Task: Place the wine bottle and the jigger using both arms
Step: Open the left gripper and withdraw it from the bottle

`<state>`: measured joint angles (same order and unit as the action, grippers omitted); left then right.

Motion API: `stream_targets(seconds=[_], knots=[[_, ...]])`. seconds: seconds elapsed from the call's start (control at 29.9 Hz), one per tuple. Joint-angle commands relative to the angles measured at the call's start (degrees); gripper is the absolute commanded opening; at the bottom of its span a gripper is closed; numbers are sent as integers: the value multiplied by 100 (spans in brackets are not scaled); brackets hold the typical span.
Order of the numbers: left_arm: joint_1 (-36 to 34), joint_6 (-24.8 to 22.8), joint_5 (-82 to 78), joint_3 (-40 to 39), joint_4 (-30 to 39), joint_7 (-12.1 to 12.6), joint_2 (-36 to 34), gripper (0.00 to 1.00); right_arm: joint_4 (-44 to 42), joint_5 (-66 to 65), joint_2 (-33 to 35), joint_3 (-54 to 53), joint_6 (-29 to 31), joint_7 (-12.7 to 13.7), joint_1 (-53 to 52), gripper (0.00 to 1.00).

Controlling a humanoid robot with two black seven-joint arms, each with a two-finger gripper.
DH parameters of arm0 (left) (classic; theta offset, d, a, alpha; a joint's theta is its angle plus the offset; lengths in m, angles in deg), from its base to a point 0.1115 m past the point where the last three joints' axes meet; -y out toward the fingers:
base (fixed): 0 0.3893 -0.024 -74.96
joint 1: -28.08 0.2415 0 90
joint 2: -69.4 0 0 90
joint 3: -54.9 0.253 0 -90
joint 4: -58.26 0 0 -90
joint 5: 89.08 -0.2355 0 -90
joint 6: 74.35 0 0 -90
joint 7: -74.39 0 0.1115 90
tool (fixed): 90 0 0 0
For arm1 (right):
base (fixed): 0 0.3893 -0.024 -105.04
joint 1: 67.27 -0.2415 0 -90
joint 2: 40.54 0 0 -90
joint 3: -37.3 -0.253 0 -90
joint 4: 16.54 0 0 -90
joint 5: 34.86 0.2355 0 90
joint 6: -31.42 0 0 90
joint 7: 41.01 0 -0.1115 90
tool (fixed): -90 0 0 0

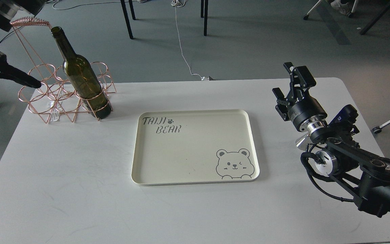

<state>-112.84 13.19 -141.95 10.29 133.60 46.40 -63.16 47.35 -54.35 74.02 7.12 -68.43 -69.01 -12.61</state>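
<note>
Nearest the viewer, the white table (63, 189) bears a cream tray (195, 179) printed with "TAIJI BEAR" and a bear face. Right of the tray, the right arm rises to the right gripper (284, 79), whose fingers stand apart over the table's far right part, holding and touching nothing. A shiny metal piece shows just behind that arm's wrist; whether it is the jigger cannot be told. Farther left, the wine bottle (81, 76) stands tilted in a copper wire rack (51, 95). The left gripper (29, 82), its fingers out of view, cannot be read as parted or closed.
</note>
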Motion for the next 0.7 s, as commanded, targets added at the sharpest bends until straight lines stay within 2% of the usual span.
stream_targets(seconds=[0.0, 0.13, 0.27, 0.37, 0.43, 0.57, 0.67], knots=[[793, 1, 234, -48, 244, -1, 406, 98, -25, 6, -65, -93, 0, 0, 1, 99], [1575, -43, 269, -144, 271, -1, 845, 98, -34, 6, -92, -102, -9, 0, 36, 99], [2541, -262, 356, -793, 262, -1, 1512, 98, 1, 6, -92, -110, 0, 0, 168, 99], [3087, -727, 558, -1224, 236, 311, 1952, 98, 1, 6, -92, -110, -9, 0, 168, 99], [3395, -948, 751, -1383, 165, 417, 2181, 98, -7, 6, -101, -110, 0, 0, 168, 99], [3747, -1010, 919, -1621, -28, 567, 2481, 98, -7, 6, -101, -102, 0, 0, 176, 99], [3862, -1010, 928, -1674, -81, 584, 2525, 98, 1, 6, -118, -102, 9, 0, 176, 99]])
